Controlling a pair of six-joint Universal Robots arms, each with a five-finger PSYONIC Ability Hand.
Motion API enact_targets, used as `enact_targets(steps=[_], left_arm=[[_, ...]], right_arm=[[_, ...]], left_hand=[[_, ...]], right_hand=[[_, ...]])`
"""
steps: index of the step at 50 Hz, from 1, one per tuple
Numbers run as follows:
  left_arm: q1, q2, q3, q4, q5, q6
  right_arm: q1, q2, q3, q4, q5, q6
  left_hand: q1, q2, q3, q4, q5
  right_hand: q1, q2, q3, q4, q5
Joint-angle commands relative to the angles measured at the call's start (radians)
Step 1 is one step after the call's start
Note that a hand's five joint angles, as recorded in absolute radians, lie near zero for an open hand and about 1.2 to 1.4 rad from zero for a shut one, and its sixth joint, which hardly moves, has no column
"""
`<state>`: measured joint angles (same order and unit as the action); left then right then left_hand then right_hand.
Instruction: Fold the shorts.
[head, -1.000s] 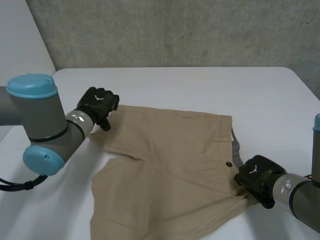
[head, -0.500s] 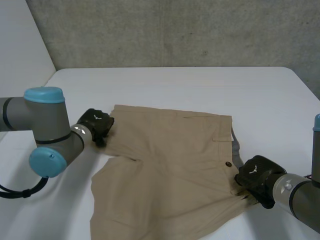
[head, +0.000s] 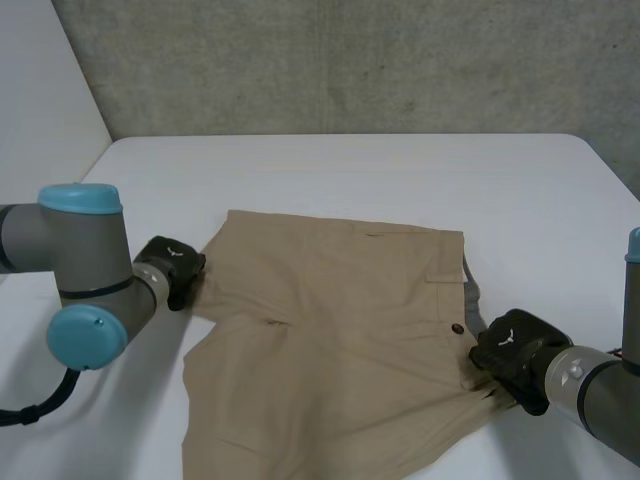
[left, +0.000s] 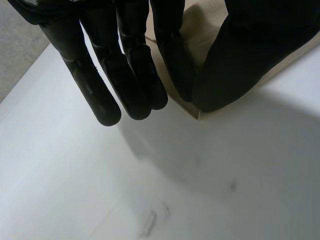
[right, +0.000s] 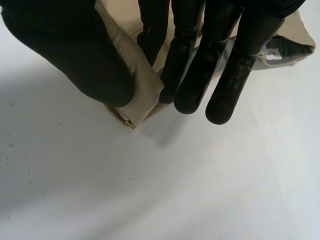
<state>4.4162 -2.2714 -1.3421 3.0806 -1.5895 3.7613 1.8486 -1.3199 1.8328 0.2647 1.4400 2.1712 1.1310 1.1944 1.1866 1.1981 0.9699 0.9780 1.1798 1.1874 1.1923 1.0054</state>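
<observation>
Table (head: 400, 170): white. Shorts (head: 340, 320): tan, spread flat mid-table, waistband toward the right hand. Left hand (head: 168, 268): at the far leg's hem corner, with thumb and one finger apparently pinching it and the other fingers straight. Right hand (head: 510, 355): thumb and fingers clamp the near waistband corner. Recommended: let go of the far leg and take the near leg's hem with the left hand, keep the cloth taut, lay edge on edge. Label (right: 272, 55) inside waistband: white, writing unreadable.
</observation>
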Motion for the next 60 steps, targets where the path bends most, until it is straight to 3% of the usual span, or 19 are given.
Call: enact_targets(steps=[1,3,4,5,10,15,19,31,38,47,54,60], left_arm=[[0.0,0.072,-0.028,0.0,0.003,-0.009],[0.0,0.105,-0.035,0.001,0.003,-0.014],[0.0,0.14,-0.051,0.001,0.003,-0.015],[0.0,0.162,-0.061,0.003,0.002,-0.018],[-0.011,0.294,-0.13,0.006,0.002,-0.081],[-0.032,0.427,-0.239,0.003,0.003,-0.205],[-0.105,0.532,-0.339,-0.013,0.006,-0.325],[-0.296,0.581,-0.483,-0.174,-0.026,-0.535],[-0.363,0.582,-0.506,-0.186,-0.087,-0.679],[-0.54,0.563,-0.493,-0.18,-0.266,-0.859],[-0.598,0.507,-0.454,-0.178,-0.362,-0.87],[-0.61,0.469,-0.447,-0.178,-0.369,-0.873]], right_arm=[[0.001,-0.004,-0.01,-0.019,-0.001,0.027],[0.001,-0.004,-0.018,-0.028,-0.001,0.061],[0.001,-0.004,-0.023,-0.03,-0.001,0.074],[0.001,-0.004,-0.026,-0.03,-0.003,0.087],[0.0,-0.004,-0.067,-0.033,-0.007,0.192],[0.004,0.039,-0.133,-0.062,-0.013,0.387],[0.029,0.099,-0.205,-0.085,-0.015,0.531],[0.044,0.245,-0.42,-0.094,-0.013,0.803],[0.084,0.275,-0.452,-0.097,-0.013,0.825],[0.096,0.28,-0.432,-0.12,-0.006,0.82],[0.104,0.278,-0.419,-0.127,-0.004,0.805],[0.104,0.274,-0.415,-0.133,-0.004,0.803]], left_hand=[[-0.001,-0.064,-0.056,-0.068,-0.014],[-0.215,-0.278,-0.27,-0.282,-0.228],[-0.46,-0.523,-0.516,-0.527,-0.473],[-0.564,-0.628,-0.62,-0.631,-0.578],[-0.738,-0.802,-0.794,-0.805,-0.752],[-0.744,-0.808,-0.8,-0.811,-0.758],[-0.683,-0.746,-0.739,-0.75,-0.696],[-0.648,-0.711,-0.703,-0.715,-0.661],[-0.647,-0.711,-0.703,-0.714,-0.661],[-0.656,-0.72,-0.712,-0.723,-0.67],[-0.647,-0.711,-0.703,-0.714,-0.661],[-0.642,-0.705,-0.697,-0.709,-0.655]], right_hand=[[0.418,0.217,0.209,0.204,0.216],[0.418,0.217,0.209,0.204,0.216],[0.418,0.217,0.209,0.204,0.216],[0.418,0.217,0.209,0.204,0.216],[0.418,0.217,0.209,0.204,0.216],[0.418,0.217,0.209,0.204,0.216],[0.418,0.217,0.209,0.204,0.216],[0.418,0.217,0.209,0.204,0.216],[0.418,0.217,0.209,0.204,0.216],[0.418,0.217,0.209,0.204,0.216],[0.418,0.217,0.209,0.204,0.216],[0.418,0.217,0.209,0.204,0.216]])
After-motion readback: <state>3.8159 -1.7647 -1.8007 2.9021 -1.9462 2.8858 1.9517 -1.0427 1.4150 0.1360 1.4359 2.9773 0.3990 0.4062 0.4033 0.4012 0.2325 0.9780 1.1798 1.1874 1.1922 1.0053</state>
